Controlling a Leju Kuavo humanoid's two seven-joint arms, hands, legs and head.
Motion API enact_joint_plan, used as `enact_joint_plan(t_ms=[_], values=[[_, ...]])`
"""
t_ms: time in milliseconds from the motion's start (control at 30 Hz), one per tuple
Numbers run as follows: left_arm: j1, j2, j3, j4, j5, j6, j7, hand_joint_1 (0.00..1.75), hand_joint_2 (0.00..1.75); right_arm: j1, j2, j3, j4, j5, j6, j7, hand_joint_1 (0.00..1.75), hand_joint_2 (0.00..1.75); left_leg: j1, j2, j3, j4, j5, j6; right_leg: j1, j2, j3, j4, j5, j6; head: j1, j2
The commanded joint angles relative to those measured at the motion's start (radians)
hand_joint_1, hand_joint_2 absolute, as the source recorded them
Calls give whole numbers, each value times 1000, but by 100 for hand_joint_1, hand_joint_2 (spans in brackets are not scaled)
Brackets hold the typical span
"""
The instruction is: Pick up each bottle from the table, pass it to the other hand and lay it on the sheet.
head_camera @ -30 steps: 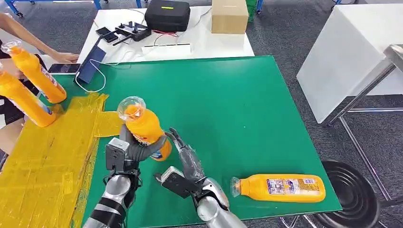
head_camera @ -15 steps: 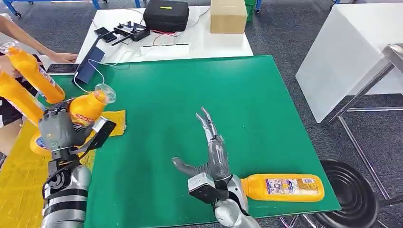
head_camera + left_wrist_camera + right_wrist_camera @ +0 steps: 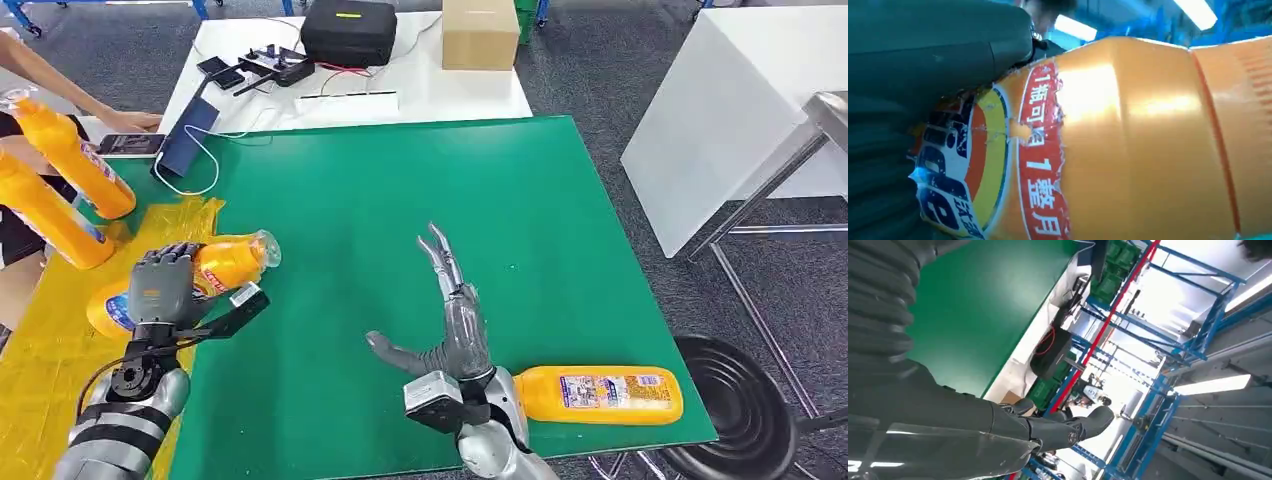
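Note:
My left hand (image 3: 163,288) grips an orange bottle (image 3: 228,262) around its middle, lying nearly flat over the yellow sheet (image 3: 60,370) at the table's left edge, clear cap pointing right. Up close in the left wrist view, the orange bottle (image 3: 1128,145) has a torn red and blue label. My right hand (image 3: 452,318) is open above the green table (image 3: 400,200), fingers stretched forward and holding nothing. A second orange bottle (image 3: 598,394) lies on its side by the front right edge, just right of that wrist. A person at far left is beside two more orange bottles (image 3: 70,150).
A white table (image 3: 330,90) behind carries a black case (image 3: 350,30), a cardboard box (image 3: 482,32), handsets and a cable. A tablet (image 3: 190,135) leans at the green table's back left corner. A white bench (image 3: 730,110) and a black stool (image 3: 740,420) stand to the right.
My left hand has carried the bottle leftward and tipped it down over the sheet. My right hand stayed open, rose and moved a little to the right.

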Motion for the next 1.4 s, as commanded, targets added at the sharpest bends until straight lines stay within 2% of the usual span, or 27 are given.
enact_joint_plan(t_ms=[33,167,200,233,333,633,833,1000,1100,1400], values=[[-79,-109,247,221,-12,-1,-62,169,175,-45,-32,29,19,-3,5,7,0,175,2,-4,6,0,-2,-2,2,-1,7,0,-2,-1,0,0],[-79,-109,247,221,-12,-1,-62,169,175,-45,-32,29,19,-3,5,7,0,175,1,-3,2,0,-1,-1,1,-1,3,-1,-1,0,0,0],[-79,-109,247,221,-12,-1,-62,65,175,-45,-32,29,19,-3,5,7,0,175,2,-4,3,0,-1,-1,1,-1,4,0,-2,-1,0,0],[-81,-122,291,232,-9,-1,-89,2,175,-47,-32,30,23,-3,7,8,0,175,2,-4,4,1,-2,-2,2,-1,6,0,-2,-1,0,0],[-89,-163,405,243,9,-1,-170,0,175,-52,-30,32,34,-2,10,9,0,175,2,-3,4,0,-2,-1,2,0,5,-1,-2,-1,0,0],[-109,-242,610,228,87,-1,-342,0,175,-54,-22,30,50,21,17,18,0,175,1,-2,4,0,-1,-1,1,0,4,-1,-1,0,0,0],[-120,-314,715,219,240,-1,-596,0,175,-52,-42,32,46,67,24,46,0,175,1,-4,4,-1,-1,-1,0,-1,5,-1,-1,0,0,0],[-120,-318,719,217,245,-1,-604,0,175,-52,-45,33,47,74,26,51,0,175,1,-4,3,0,0,-1,0,-3,5,-1,-1,0,0,0],[-123,-328,734,222,285,-1,-664,0,175,-52,-71,45,49,130,41,83,0,175,1,-4,6,0,-1,-1,0,-2,8,-1,-1,-1,0,0],[-107,-325,734,246,317,-1,-669,0,175,-17,-140,34,-8,252,61,136,0,175,0,-5,7,-1,-1,-1,0,-4,8,-2,-1,0,0,0]])
